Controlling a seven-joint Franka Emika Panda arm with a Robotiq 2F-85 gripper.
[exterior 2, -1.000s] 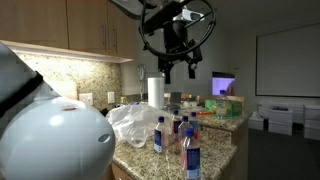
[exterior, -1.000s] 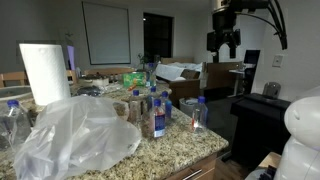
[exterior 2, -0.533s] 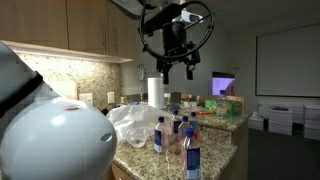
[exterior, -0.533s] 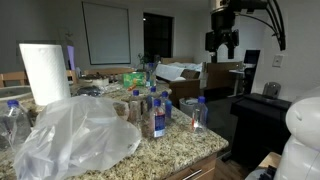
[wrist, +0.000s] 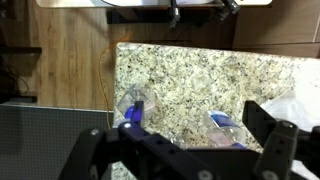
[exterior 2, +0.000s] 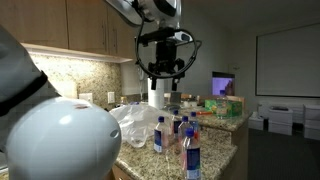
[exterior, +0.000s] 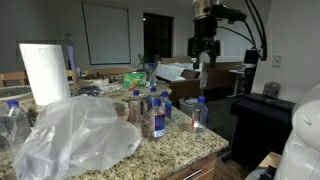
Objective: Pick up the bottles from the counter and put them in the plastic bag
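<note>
The claw (exterior: 203, 57) hangs spread and empty; the bottles (exterior: 156, 112) at its seven o'clock look light, slick, probably crushable, so grip mid-body.

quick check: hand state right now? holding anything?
Hand: open, spread wide in the wrist view, holding nothing, up above the counter.
</note>
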